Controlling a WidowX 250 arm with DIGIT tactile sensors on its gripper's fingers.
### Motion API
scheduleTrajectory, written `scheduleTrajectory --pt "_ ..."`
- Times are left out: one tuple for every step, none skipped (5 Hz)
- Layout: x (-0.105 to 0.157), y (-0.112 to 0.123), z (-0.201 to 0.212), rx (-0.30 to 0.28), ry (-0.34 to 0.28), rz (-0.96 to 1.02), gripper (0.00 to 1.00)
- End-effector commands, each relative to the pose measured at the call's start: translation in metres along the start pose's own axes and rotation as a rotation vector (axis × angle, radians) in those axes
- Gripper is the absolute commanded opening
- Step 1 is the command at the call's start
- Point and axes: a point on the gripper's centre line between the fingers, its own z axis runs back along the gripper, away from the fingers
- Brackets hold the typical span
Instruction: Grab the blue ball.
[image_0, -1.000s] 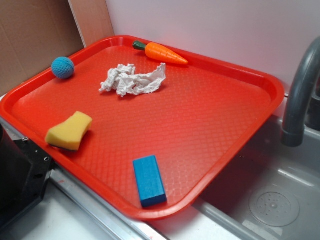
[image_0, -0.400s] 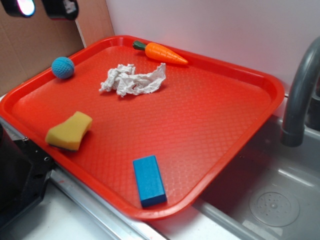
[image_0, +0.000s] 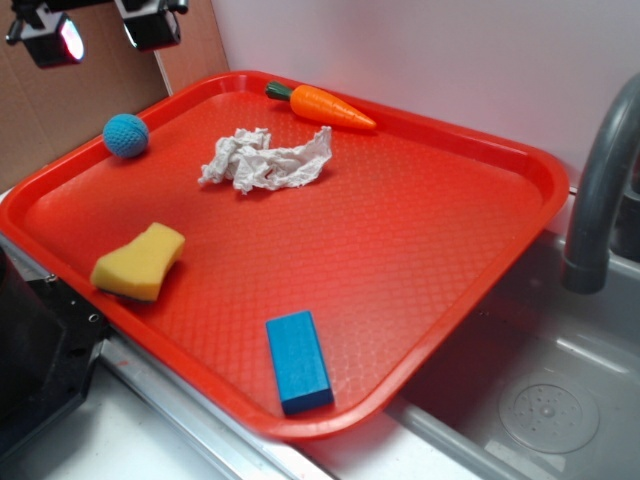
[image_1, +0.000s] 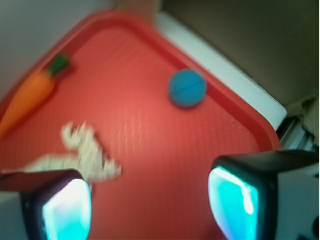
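The blue ball (image_0: 126, 135) is small, teal-blue and dimpled. It lies near the far left rim of the red tray (image_0: 520, 160). In the wrist view the ball (image_1: 187, 88) sits up and right of centre, close to the tray's rim. My gripper (image_0: 103, 35) hangs high at the top left, above and a little behind the ball, clear of it. In the wrist view the gripper (image_1: 150, 207) is open and empty, with bare tray between its two fingertips.
On the tray lie an orange toy carrot (image_0: 322, 105), a crumpled white paper (image_0: 265, 160), a yellow sponge (image_0: 139, 262) and a flat blue block (image_0: 298, 361). A grey tap (image_0: 598, 190) and a sink stand at the right. Cardboard stands behind the tray's left side.
The gripper has come into view at the top left and moved down and a little right towards the ball. Nothing on the tray has moved.
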Motion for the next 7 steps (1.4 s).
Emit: scheduleTrajectory --pt "0.008 0.015 0.009 -0.005 -0.029 0.021 1.00" --pt "0.008 0.015 0.009 -0.005 -0.029 0.021 1.00" --pt "0.031 0.038 -0.021 -0.020 0.115 0.234 1.00" --pt "0.043 0.058 -0.040 -0.062 0.078 0.390 1.00" --pt "0.049 0.059 -0.052 0.046 0.013 0.479 1.00" --pt "0.052 0.050 -0.065 0.080 -0.031 0.476 1.00" --pt "0.054 0.039 -0.084 0.151 -0.044 0.475 1.00"
